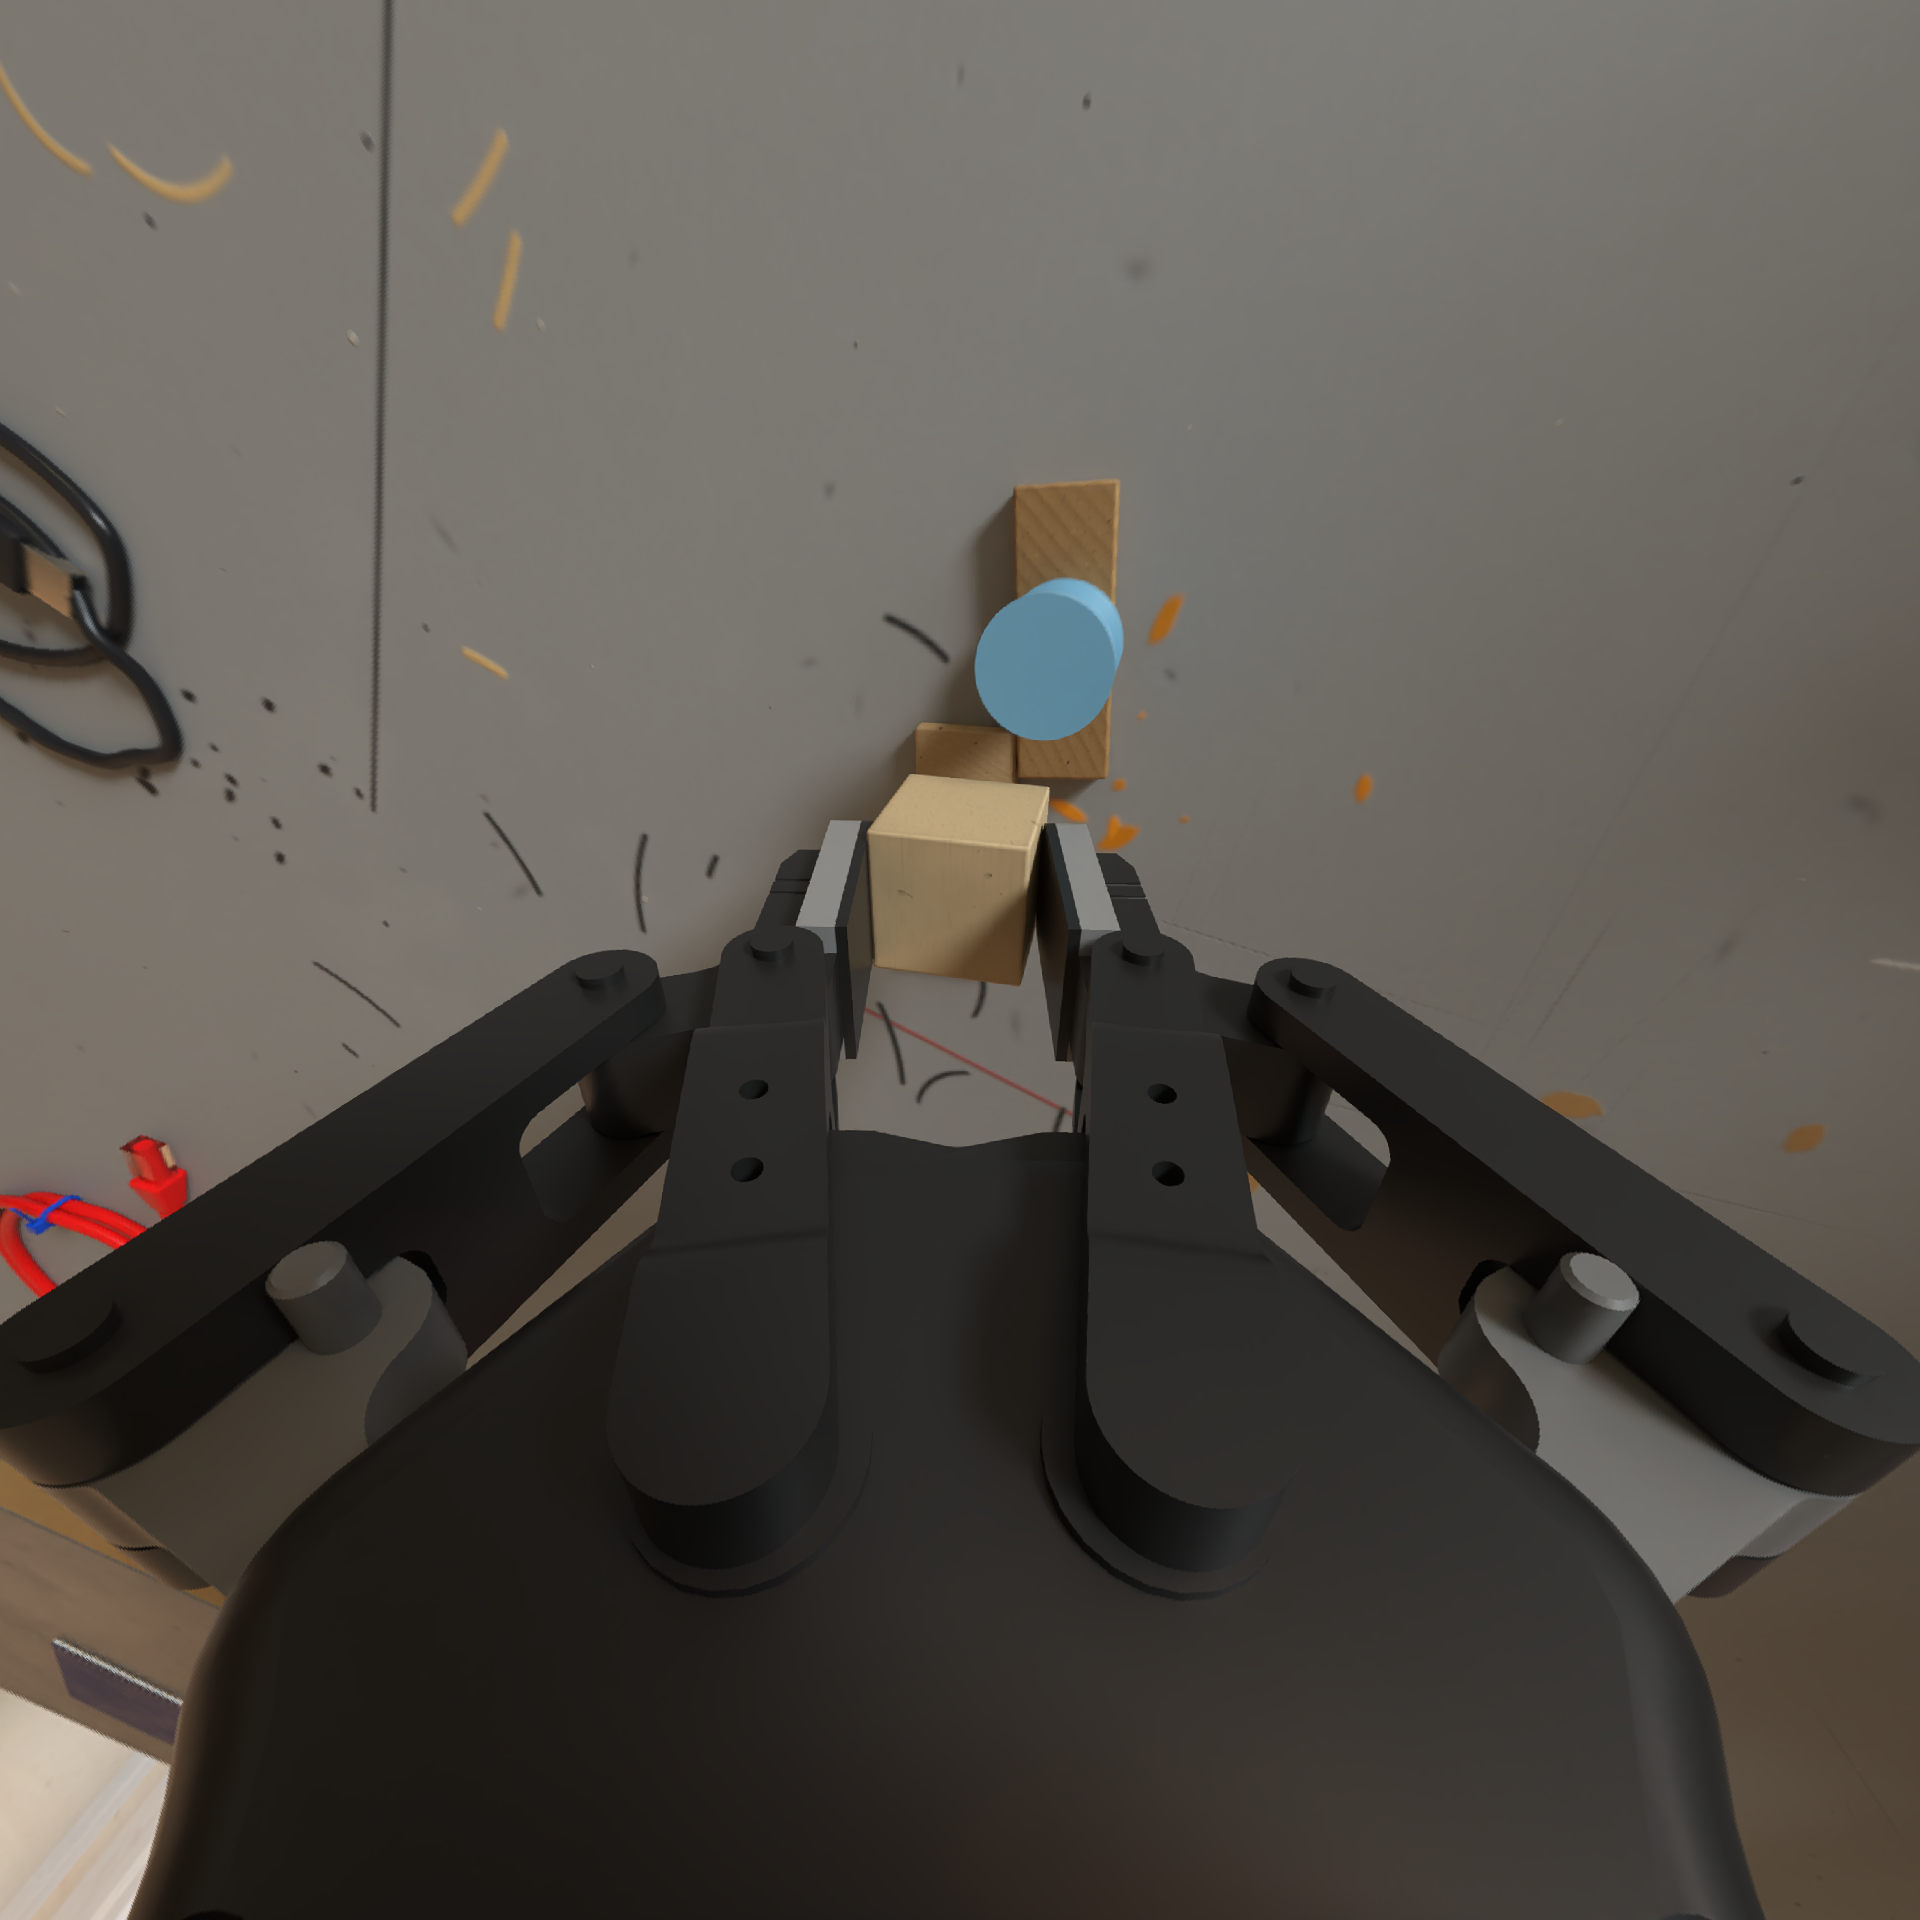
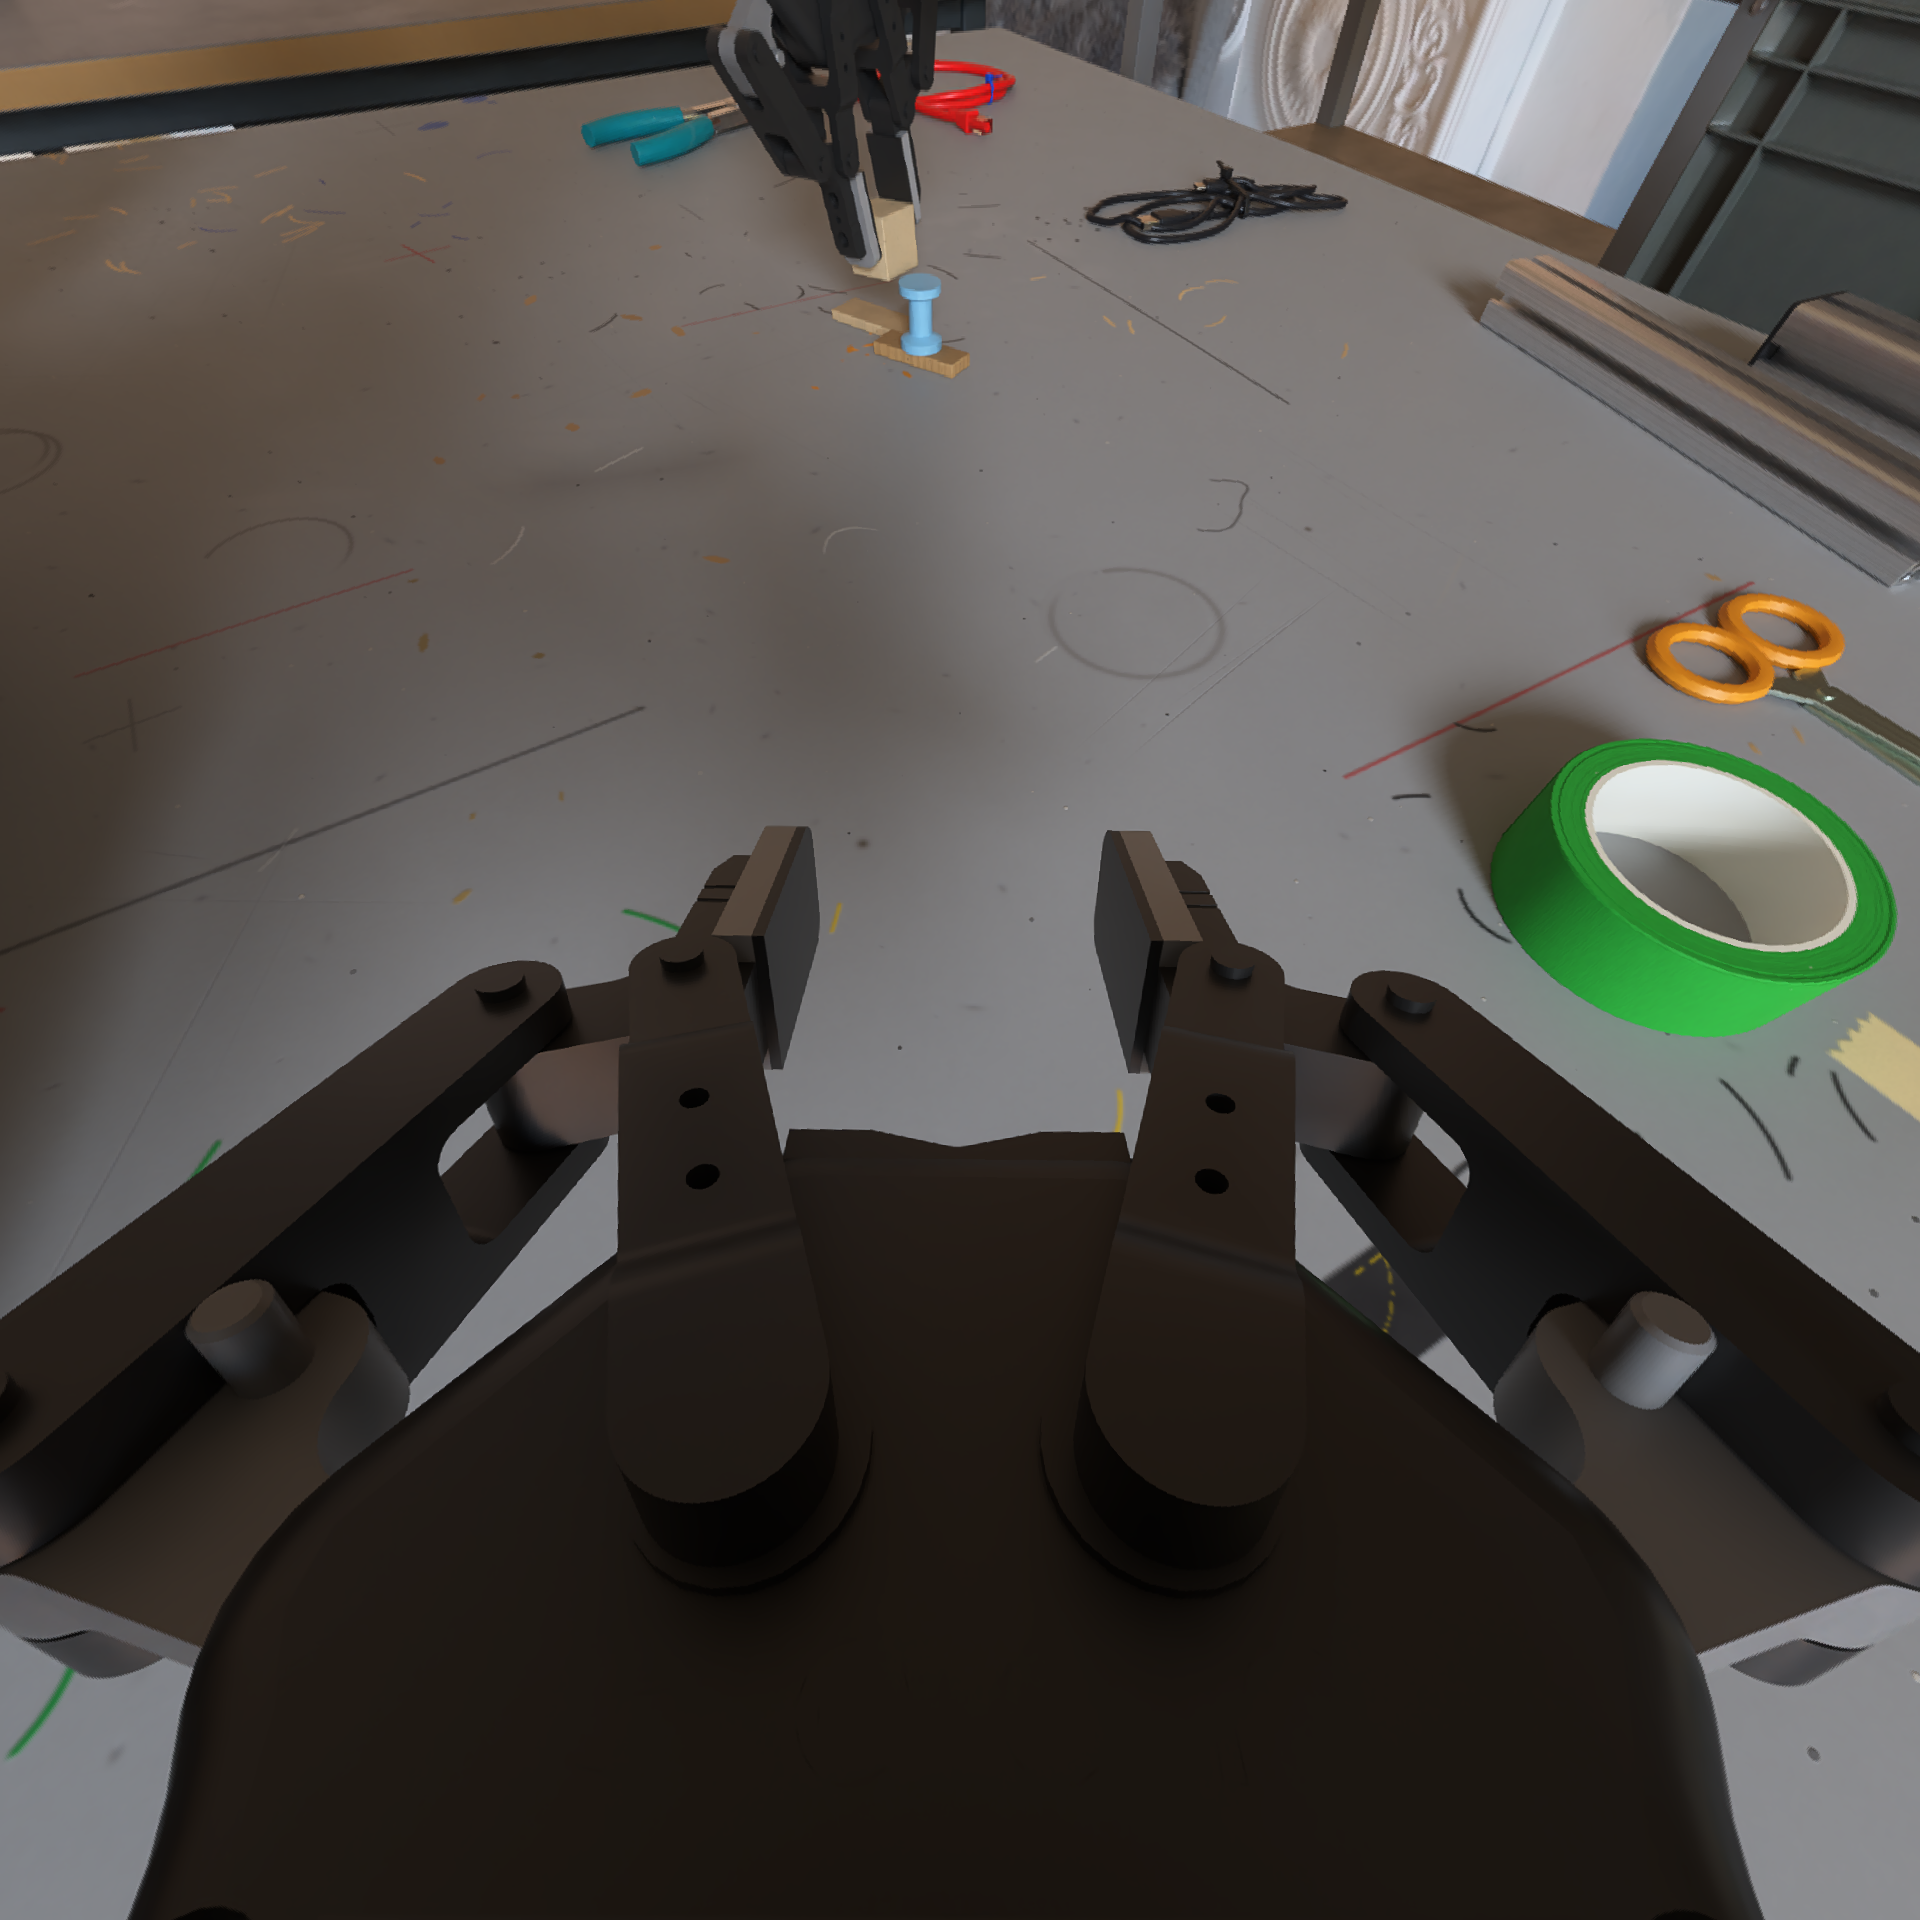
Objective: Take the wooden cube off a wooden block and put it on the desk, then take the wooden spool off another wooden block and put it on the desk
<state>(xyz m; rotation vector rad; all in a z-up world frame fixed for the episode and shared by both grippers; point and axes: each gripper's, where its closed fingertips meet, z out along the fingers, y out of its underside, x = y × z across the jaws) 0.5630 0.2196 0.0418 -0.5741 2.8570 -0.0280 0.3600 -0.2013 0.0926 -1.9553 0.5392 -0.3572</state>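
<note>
My left gripper (image 1: 951, 883) is shut on the pale wooden cube (image 1: 954, 875) and holds it in the air above a small flat wooden block (image 1: 964, 751). In the right wrist view the cube (image 2: 889, 241) hangs in the left gripper (image 2: 883, 244) just above that block (image 2: 862, 316). A light blue spool (image 1: 1044, 665) stands upright on a longer flat wooden block (image 1: 1068, 535) beside it; the right wrist view shows the spool (image 2: 921, 315) on that block (image 2: 930, 361). My right gripper (image 2: 956, 914) is open and empty, far from them, low over the grey desk (image 2: 727, 582).
A green tape roll (image 2: 1688, 883) and orange-handled scissors (image 2: 1751, 649) lie to my right gripper's right. A black cable (image 2: 1210, 203), red cable (image 2: 961, 94), teal pliers (image 2: 649, 130) and a grey metal rail (image 2: 1714, 405) lie farther off. The black cable (image 1: 73, 613) also shows at left.
</note>
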